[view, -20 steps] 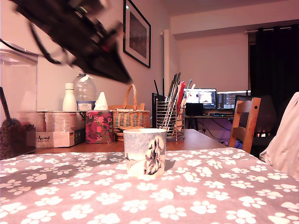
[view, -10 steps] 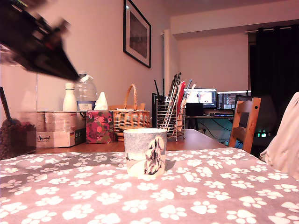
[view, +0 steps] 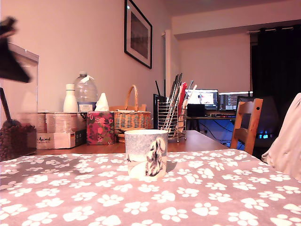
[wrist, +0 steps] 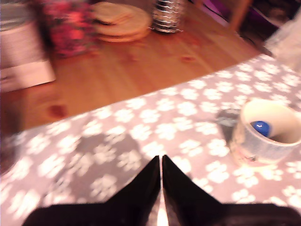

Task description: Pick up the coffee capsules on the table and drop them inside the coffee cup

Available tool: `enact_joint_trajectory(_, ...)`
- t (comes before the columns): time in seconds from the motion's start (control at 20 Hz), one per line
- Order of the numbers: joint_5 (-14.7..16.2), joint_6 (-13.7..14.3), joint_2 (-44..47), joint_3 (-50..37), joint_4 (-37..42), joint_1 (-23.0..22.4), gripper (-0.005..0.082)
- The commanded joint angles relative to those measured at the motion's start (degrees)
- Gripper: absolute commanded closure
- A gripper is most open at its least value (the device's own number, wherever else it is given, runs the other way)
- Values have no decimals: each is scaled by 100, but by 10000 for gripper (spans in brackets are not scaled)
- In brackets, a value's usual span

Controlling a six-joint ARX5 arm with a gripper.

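One blue capsule lies inside the coffee cup (right of frame); gripper hangs empty, jaws pressed together, over the worktop.

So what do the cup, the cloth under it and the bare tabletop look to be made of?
The coffee cup looks like glazed ceramic: thick pale wall, printed dark figure. The tablecloth seems a matte woven fabric, grey with white paw prints. The bare tabletop looks like varnished wood, with reddish grain and knots visible.

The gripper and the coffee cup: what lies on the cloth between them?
Nothing: in the wrist view the stretch of paw-print cloth between the gripper and the coffee cup is bare. A blue capsule lies inside the cup.
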Motion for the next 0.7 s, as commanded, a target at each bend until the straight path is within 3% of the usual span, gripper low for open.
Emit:
enact_joint_trajectory(0.0, 7, -140, -273, -295, 68, 109, 791)
enact_joint_trajectory(0.25, -2, -376, -1086, -953, 289, 382, 791)
enact_joint_trajectory(0.65, -356, -815, -2363, -1991, 483, 415, 791)
